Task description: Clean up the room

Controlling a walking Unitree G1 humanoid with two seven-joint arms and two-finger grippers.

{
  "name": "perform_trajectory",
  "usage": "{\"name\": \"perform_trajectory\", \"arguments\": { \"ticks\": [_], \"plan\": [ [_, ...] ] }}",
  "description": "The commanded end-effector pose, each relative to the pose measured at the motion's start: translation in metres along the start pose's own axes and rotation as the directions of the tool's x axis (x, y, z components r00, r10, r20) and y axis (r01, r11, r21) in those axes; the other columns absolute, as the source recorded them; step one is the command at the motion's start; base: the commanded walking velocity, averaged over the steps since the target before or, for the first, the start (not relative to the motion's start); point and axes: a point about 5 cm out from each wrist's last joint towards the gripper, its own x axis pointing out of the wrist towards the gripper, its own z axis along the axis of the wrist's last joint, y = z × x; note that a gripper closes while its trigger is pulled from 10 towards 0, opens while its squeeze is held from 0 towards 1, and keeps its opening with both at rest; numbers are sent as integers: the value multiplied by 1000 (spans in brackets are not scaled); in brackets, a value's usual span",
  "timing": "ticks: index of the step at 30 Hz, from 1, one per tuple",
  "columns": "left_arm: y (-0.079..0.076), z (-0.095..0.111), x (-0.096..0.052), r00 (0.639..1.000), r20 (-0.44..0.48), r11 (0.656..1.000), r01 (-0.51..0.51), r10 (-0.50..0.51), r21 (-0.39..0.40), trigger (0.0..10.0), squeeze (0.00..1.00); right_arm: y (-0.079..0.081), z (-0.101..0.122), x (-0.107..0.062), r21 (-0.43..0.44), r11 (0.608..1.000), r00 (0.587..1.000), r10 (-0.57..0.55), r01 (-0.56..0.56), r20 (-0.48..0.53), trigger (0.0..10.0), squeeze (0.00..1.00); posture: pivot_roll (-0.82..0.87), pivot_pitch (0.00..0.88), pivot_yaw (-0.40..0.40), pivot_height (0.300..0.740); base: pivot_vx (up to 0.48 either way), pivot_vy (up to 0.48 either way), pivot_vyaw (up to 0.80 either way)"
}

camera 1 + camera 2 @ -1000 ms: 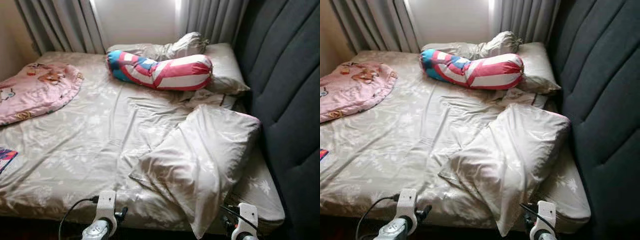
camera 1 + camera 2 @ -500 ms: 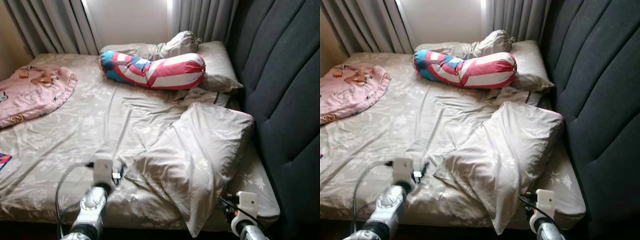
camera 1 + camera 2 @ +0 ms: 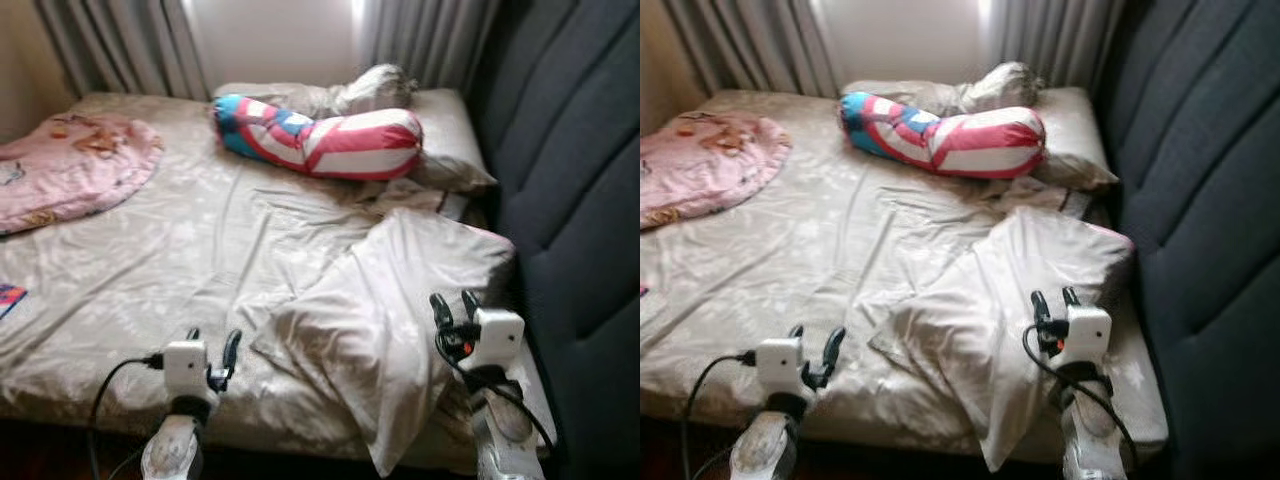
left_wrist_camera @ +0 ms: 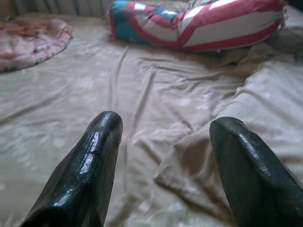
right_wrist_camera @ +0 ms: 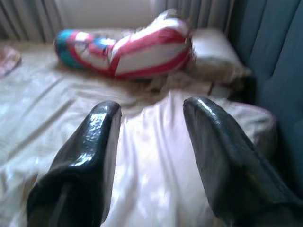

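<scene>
Bed: wide mattress under a wrinkled beige floral sheet [image 3: 180, 250], against a dark grey padded headboard [image 3: 580, 170].
Near pillow: large beige pillow [image 3: 400, 300] lying askew near the bed's front side edge, beside the headboard.
Bolster: red, white and blue striped bolster [image 3: 320, 140] by the grey curtains [image 3: 120, 45].
Blanket: pink printed blanket [image 3: 70, 165], far left.
Left gripper [image 3: 212, 345]: fingers spread, empty, over the sheet just left of the pillow.
Right gripper [image 3: 452, 305]: fingers apart, empty, over the pillow's right part.

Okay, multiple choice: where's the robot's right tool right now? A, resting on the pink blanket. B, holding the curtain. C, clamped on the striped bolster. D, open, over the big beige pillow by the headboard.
D: the right tool sits with its fingers spread above the big beige pillow, next to the dark headboard, gripping nothing.
</scene>
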Motion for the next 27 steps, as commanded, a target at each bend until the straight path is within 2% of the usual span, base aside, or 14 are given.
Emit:
{"name": "perform_trajectory", "arguments": {
  "ticks": [1,5,11,16,21,27],
  "plan": [
    [-6,4,1,999,12,999,31,-31,-9,10000,0,-3,7,2,6,1000,999,-25,25,31,10000,0,-73,0,-72,740,0,0,0],
    [-5,11,6,999,24,999,35,-34,-12,10000,0,-5,5,-3,27,997,997,-72,72,22,10000,0,-77,0,-60,740,0,0,0],
    [-6,32,18,997,64,999,36,-35,-11,10000,0,-4,5,-12,70,986,988,-152,152,-5,10000,0,-84,0,-36,740,0,0,0],
    [-9,35,21,996,52,998,67,-65,-22,10000,0,1,1,-20,84,978,982,-188,189,-22,10000,0,-117,0,-18,740,0,0,0],
    [-14,38,27,996,48,997,75,-74,-22,10000,0,2,6,-16,88,978,982,-187,188,-23,10000,0,-113,0,-14,740,0,326,0],
    [-16,40,22,996,39,997,77,-76,-24,10000,0,9,5,-16,92,981,985,-166,169,-42,10000,0,-103,0,-27,740,0,384,0]
  ]
}}
